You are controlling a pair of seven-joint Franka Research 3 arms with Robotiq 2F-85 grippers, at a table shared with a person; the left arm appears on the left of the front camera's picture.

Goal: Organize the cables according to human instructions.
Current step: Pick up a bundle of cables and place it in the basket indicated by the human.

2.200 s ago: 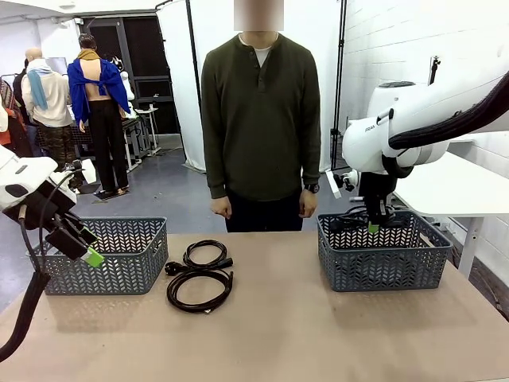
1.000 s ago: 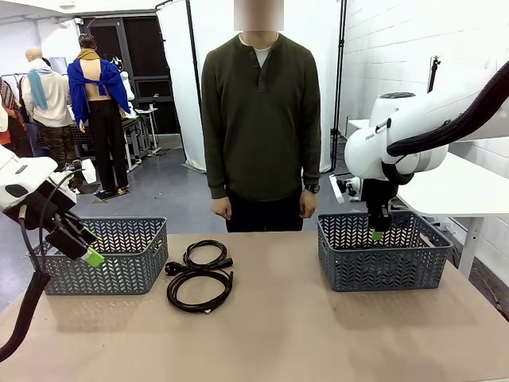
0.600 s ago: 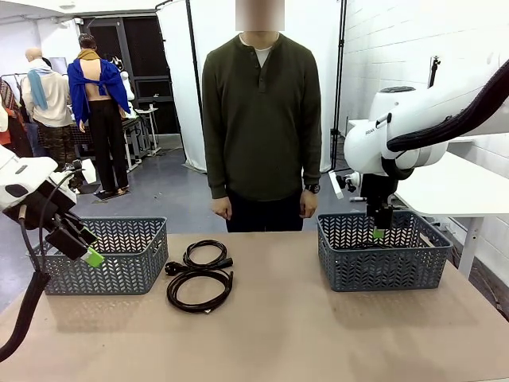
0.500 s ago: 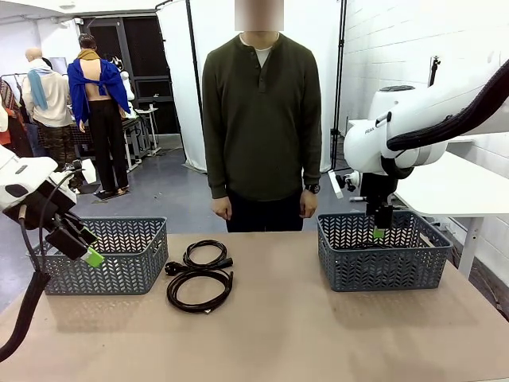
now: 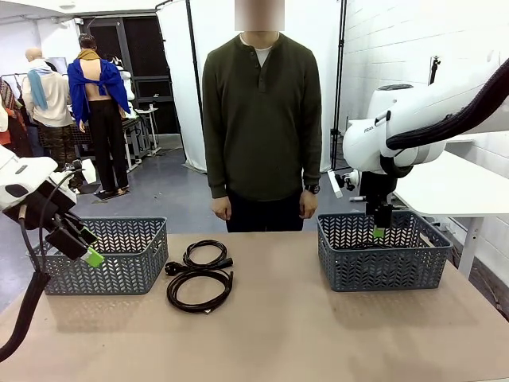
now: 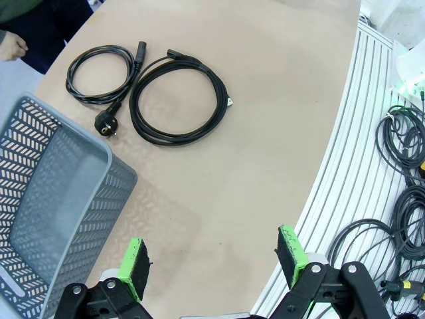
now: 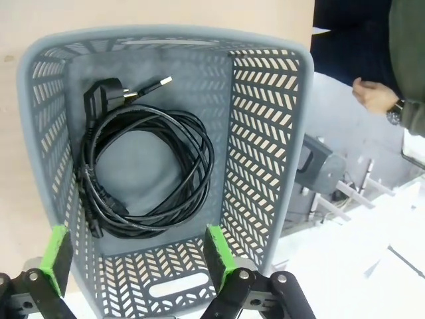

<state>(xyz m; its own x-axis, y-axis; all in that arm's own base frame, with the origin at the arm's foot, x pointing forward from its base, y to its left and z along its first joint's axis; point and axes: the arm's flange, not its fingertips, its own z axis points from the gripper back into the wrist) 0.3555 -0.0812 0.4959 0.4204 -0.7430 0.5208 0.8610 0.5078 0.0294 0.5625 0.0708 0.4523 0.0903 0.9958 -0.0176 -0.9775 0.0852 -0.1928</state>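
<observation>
Two cables lie coiled on the table left of centre: a smaller loop with a chunky plug, and a larger loop nearer me. Another coiled cable rests on the floor of the right basket. My right gripper hangs open just above that basket, holding nothing. My left gripper is open and empty, raised in front of the left basket. The human stands at the far edge with both arms down.
The left basket's inside looks bare in the left wrist view. The tabletop between the baskets and toward me is open. Loose cables lie on the floor beyond the table's edge. The person's hand hangs past the right basket.
My right gripper has risen slightly above the right basket; the cable it hung into the basket earlier now lies inside. The left arm and the table cables have not moved.
</observation>
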